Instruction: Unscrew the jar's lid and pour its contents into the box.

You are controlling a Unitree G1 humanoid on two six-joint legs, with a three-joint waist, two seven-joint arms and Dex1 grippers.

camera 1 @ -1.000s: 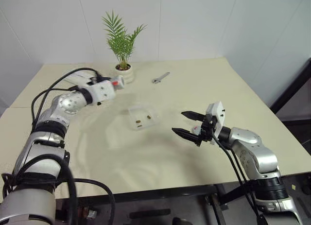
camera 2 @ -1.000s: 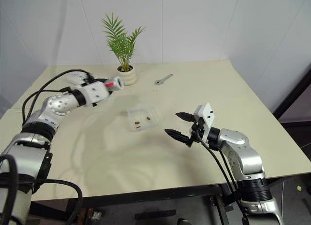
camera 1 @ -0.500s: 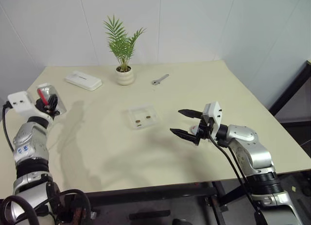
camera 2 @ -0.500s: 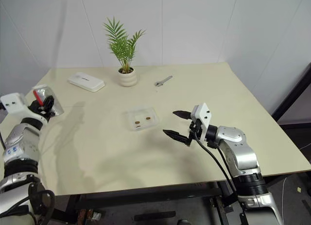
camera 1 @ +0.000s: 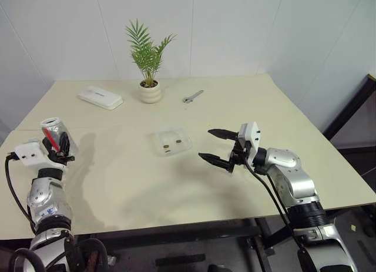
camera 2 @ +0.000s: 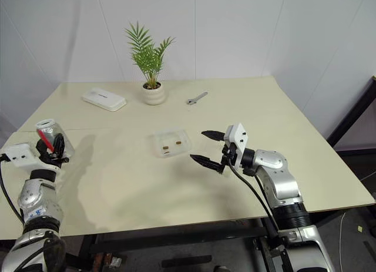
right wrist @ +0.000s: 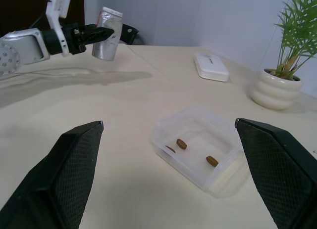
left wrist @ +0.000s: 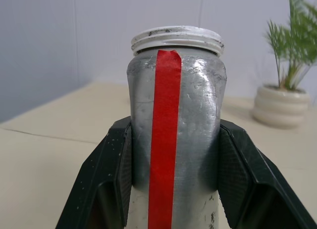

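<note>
two end effectors: left (camera 1: 59, 150) grips the jar (camera 1: 54, 133) upright; right (camera 1: 217, 147) gapes beside the box (camera 1: 170, 141).

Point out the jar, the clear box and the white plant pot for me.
jar (left wrist: 176, 135), left wrist view, on the red stripe down its side.
box (right wrist: 171, 124), right wrist view, on its near rim.
white plant pot (camera 1: 150, 93), left eye view, on the front of the pot.
</note>
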